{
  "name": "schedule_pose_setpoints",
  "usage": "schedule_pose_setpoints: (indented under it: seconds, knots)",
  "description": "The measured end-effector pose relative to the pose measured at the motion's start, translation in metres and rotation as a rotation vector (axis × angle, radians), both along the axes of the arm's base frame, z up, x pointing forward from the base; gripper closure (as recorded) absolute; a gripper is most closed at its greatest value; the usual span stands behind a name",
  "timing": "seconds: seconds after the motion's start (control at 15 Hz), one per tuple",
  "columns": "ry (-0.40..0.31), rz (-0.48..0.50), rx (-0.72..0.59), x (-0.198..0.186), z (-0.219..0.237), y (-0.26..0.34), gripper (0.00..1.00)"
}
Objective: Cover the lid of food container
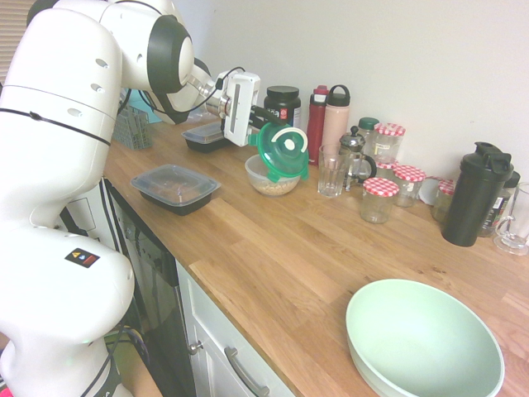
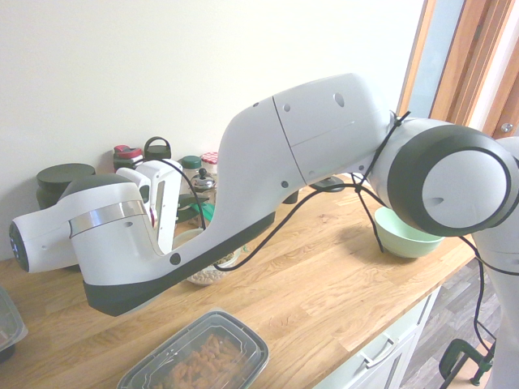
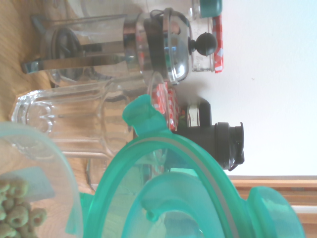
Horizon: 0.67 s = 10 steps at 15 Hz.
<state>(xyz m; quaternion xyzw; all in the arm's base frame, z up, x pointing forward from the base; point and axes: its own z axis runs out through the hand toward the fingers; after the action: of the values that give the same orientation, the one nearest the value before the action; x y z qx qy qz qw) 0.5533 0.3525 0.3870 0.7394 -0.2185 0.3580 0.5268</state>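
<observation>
The round green lid (image 1: 283,150) with clip tabs and a pale centre ring hangs tilted on edge, with my gripper (image 1: 264,122) shut on its upper rim. Directly below it stands the small clear food container (image 1: 273,177) on the wooden counter, with beige cereal rings inside. The lid's lower edge is at or just above the container's near right rim; whether they touch I cannot tell. The wrist view shows the lid (image 3: 173,198) close up beside the container (image 3: 29,193). From the second exterior view only a sliver of the lid (image 2: 203,212) and the container (image 2: 209,274) show behind the arm.
Two black trays (image 1: 175,188) (image 1: 205,136) with clear lids lie left of the container. A drinking glass (image 1: 331,172), a French press (image 1: 357,160), bottles and checked-lid jars (image 1: 379,199) crowd its right. A black shaker (image 1: 475,194) and a large pale green bowl (image 1: 423,341) stand further right.
</observation>
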Motion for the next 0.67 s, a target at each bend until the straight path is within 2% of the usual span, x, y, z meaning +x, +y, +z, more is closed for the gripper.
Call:
schedule_pose_setpoints:
  seconds: [0.67]
  knots:
    - [0.038,0.044,0.059,-0.026,-0.01,0.033,0.0]
